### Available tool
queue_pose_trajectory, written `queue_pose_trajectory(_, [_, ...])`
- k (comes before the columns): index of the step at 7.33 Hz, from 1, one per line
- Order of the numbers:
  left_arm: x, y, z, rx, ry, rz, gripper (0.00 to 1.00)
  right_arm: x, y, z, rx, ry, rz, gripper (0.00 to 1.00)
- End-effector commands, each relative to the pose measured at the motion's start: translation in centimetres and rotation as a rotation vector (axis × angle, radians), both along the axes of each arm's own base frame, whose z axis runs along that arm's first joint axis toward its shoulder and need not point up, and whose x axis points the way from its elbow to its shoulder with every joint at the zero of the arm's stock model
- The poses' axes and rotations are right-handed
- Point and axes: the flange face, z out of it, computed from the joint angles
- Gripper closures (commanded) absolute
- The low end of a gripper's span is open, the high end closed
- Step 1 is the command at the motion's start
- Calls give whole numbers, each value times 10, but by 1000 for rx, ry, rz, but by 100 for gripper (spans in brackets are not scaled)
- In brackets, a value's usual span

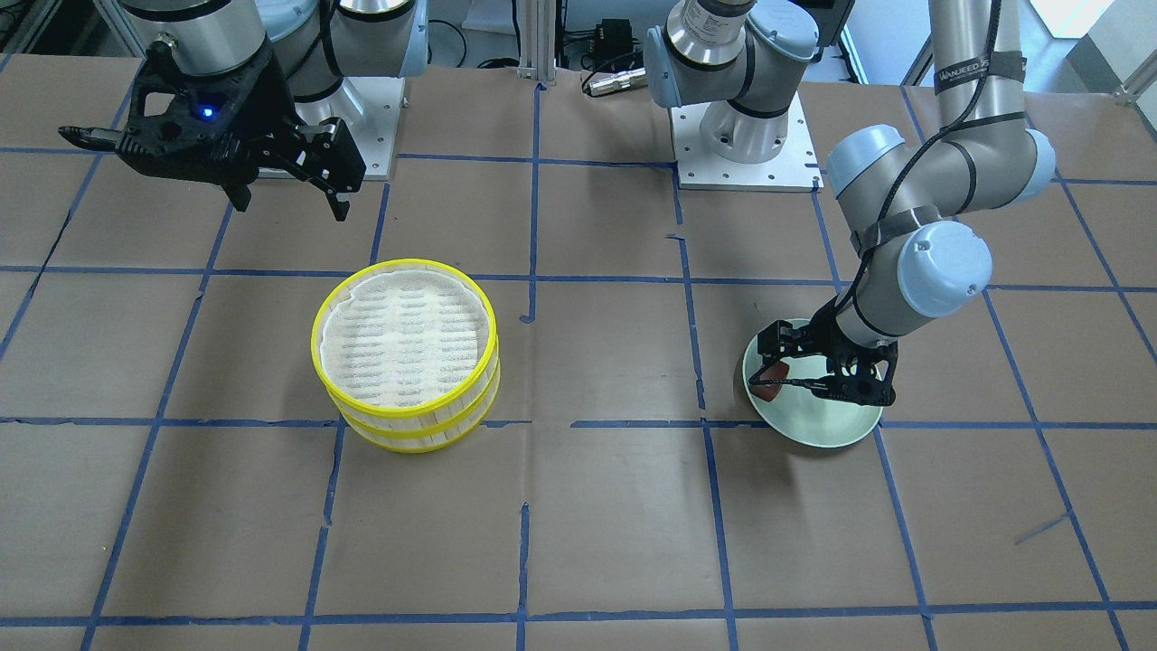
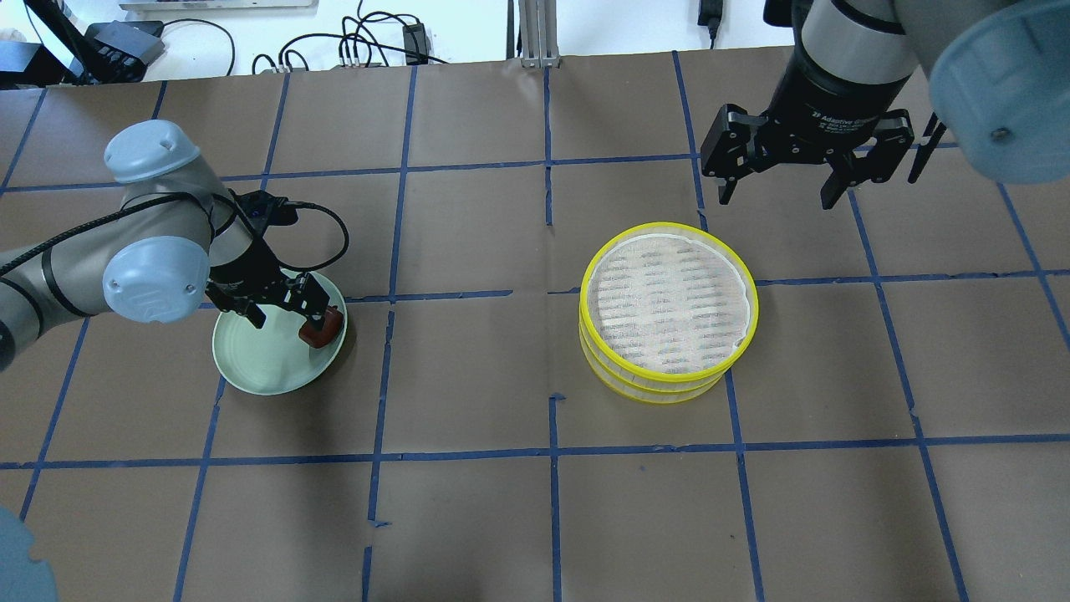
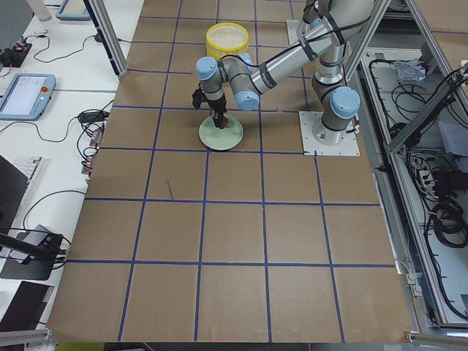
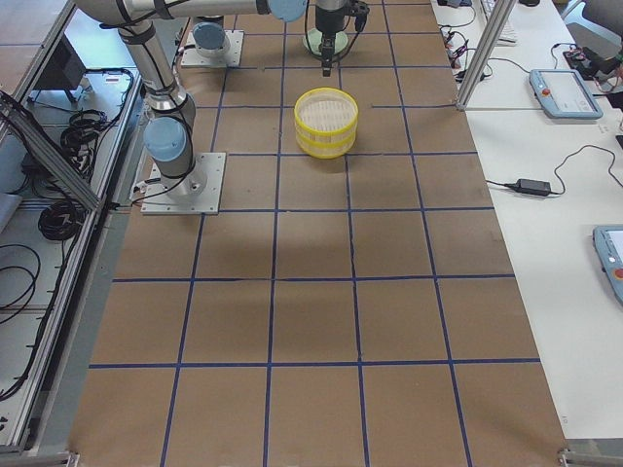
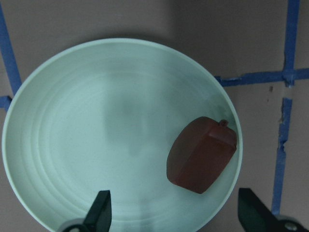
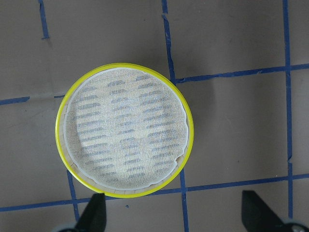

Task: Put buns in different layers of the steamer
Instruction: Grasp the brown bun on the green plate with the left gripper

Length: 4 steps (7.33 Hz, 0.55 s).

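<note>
The dark reddish-brown bun lies on the pale green plate, near its rim. It also shows in the overhead view and the front view. My left gripper is low over the plate and open. The bun lies between the fingers, nearer one of them. The two stacked steamer layers stand mid-table, and the top one holds only its white liner. My right gripper hangs open and empty above the table beyond the steamer. The white bun shows in no view.
Brown paper with a blue tape grid covers the table. The plate sits on my left side, about two grid squares from the steamer. The arm bases stand at the table's robot-side edge. Cables lie beyond the far edge.
</note>
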Motion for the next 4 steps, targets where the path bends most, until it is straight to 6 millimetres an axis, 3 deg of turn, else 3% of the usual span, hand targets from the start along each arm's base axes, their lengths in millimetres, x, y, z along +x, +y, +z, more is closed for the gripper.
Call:
queue_pose_trajectory(1, [-2,-3,-18,21,18,-45,5,1,1,-1,0,8,3,0])
queue_pose_trajectory(3, [-12,-4,-24,20,56,-98,10,1,1,-1,2,8,3,0])
queue_pose_trajectory(4, [-22,-3,-31,37,72,-114,37,1,1,-1,2,8,6,0])
